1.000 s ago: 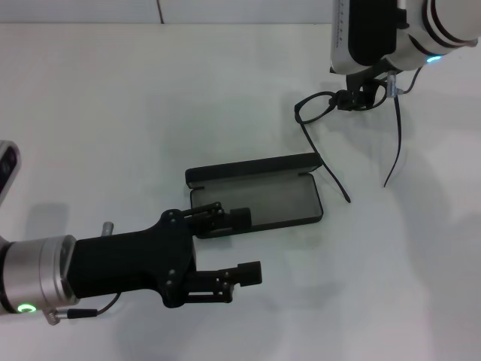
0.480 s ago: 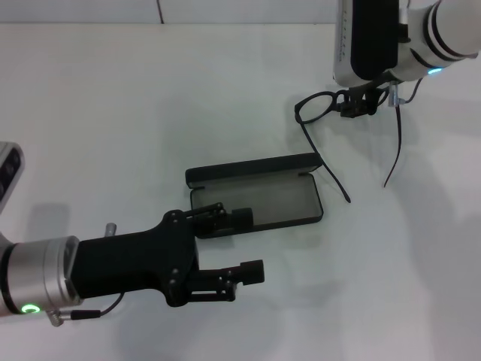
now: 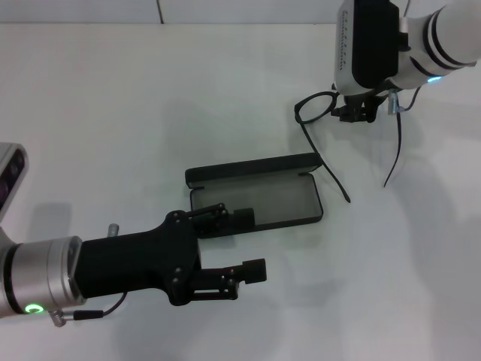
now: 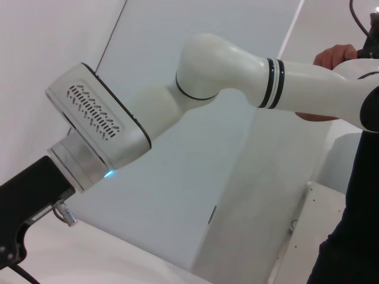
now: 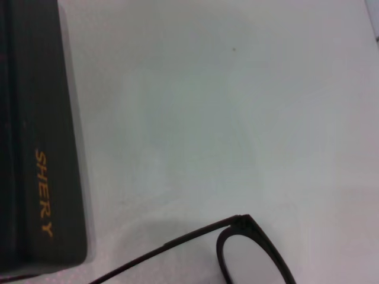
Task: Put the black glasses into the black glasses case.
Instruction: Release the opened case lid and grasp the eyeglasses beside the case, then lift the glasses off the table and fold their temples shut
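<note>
Desk (image 3: 113,98): white. Left gripper (image 3: 244,244) spread, at the near edge of the open black glasses case (image 3: 255,197), which lies flat. Right gripper (image 3: 359,111) closing on the front frame of the black glasses (image 3: 316,107), temples unfolded and trailing. Risk: splayed temples may catch the case rim and block seating.

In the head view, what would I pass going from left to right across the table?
Left claw → case with its lid open → glasses → right claw, over the glasses' frame.
</note>
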{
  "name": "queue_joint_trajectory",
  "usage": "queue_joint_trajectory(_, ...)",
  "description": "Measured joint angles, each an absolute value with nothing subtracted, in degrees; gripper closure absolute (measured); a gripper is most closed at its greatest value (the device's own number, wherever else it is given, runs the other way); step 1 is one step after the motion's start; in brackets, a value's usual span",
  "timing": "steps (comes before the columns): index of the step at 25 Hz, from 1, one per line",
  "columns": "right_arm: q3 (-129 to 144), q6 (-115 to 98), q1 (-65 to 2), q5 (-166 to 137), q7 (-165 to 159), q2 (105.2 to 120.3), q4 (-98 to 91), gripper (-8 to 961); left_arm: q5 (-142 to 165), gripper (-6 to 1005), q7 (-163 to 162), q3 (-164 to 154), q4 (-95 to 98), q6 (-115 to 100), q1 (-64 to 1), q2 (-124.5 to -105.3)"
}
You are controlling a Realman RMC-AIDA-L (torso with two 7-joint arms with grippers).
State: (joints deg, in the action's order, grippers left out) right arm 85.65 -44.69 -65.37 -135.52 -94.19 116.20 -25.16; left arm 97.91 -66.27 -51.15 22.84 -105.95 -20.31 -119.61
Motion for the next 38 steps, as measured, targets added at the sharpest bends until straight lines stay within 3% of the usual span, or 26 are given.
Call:
queue_joint_trajectory(9,85.6,-45.5,-65.2,-136.0,-94.5,116.19,-25.1,667,97.9,170,-66.3,-51.1,22.8,-105.8,-20.3,-119.62)
queue_joint_trajectory(25,85.2,-46.3,-64.9,-136.7,-94.6,116.01,-26.4,773,97.8,169,-66.3,-50.7,22.9,-105.1,-20.8,-119.61)
queue_joint_trajectory(34,84.9,-49.4,-61.2,-137.9,-95.2,115.43,-33.1,913,97.8,169,-66.3,-50.4,22.9,-105.2,-20.7,-119.54)
queue_joint_trajectory(38,84.1,-50.9,-59.3,-141.9,-97.5,115.46,-36.0,912,97.8,169,-66.3,-50.4,22.9,-105.5,-20.9,-119.52)
